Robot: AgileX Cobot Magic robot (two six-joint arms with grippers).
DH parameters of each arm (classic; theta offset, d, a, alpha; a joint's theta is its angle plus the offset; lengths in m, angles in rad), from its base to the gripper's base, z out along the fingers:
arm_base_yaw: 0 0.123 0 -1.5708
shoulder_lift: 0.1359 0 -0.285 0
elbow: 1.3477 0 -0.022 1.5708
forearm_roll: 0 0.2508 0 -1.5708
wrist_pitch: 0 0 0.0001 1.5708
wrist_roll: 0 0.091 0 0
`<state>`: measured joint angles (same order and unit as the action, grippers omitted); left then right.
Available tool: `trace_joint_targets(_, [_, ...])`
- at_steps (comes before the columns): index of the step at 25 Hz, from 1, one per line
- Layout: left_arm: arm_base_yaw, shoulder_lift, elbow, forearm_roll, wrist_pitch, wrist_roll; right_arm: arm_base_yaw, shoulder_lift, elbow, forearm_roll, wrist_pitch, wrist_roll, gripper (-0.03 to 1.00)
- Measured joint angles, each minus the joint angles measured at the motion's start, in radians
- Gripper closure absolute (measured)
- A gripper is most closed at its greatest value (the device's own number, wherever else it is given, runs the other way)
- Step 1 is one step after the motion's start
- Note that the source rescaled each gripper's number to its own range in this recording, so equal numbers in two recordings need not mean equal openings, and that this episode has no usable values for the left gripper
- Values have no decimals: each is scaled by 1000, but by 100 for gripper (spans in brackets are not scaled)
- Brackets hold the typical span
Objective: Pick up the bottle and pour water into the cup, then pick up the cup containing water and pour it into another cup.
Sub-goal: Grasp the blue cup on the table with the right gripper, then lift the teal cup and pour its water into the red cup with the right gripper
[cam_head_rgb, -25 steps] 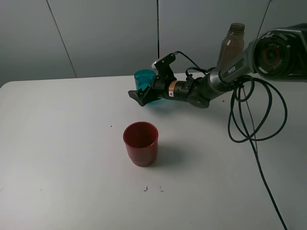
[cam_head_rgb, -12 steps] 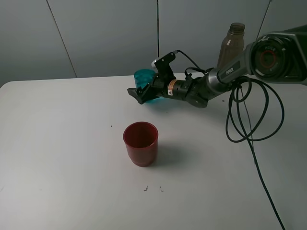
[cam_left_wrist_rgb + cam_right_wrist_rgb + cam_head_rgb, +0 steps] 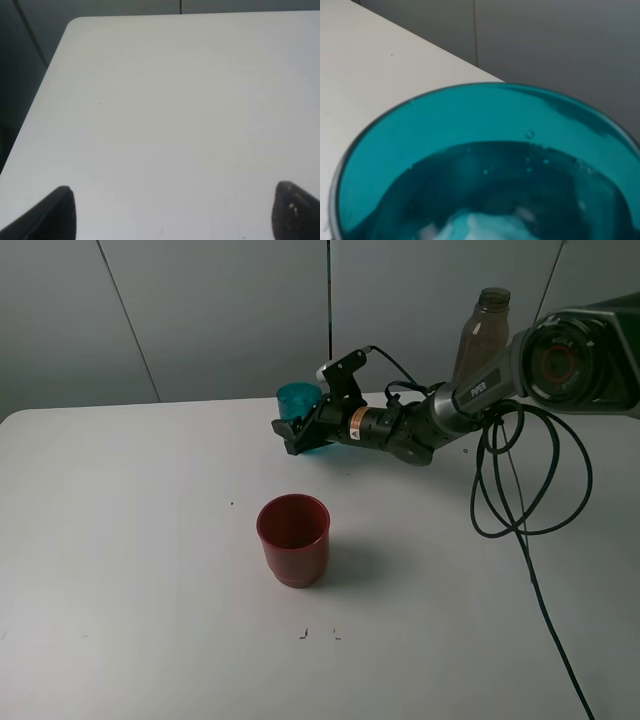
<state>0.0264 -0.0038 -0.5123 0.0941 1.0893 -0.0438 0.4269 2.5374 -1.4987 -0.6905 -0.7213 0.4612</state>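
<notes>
The teal-blue cup (image 3: 297,400) stands at the back middle of the white table and holds water, as the right wrist view (image 3: 485,165) shows from just above its rim. My right gripper (image 3: 298,433) reaches across from the right, with its jaws around the cup's lower part and its near finger against the cup. The wider red cup (image 3: 293,540) stands upright and empty in front of it, apart from the gripper. The grey-brown bottle (image 3: 482,335) stands at the back right, behind the right arm. My left gripper (image 3: 175,202) is open and empty over bare table.
Black cables (image 3: 520,510) loop down from the right arm over the table's right side. The table's back edge runs just behind the teal cup and the bottle. The left wrist view shows the table's corner (image 3: 75,22).
My right gripper's near finger has closed in against the teal cup. The red cup and the bottle have not moved.
</notes>
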Motion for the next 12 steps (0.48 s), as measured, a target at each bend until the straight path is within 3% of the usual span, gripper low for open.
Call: trace_joint_targets(12, [0, 0, 0, 0, 0, 0, 0, -89, 76, -14, 15, -56, 92])
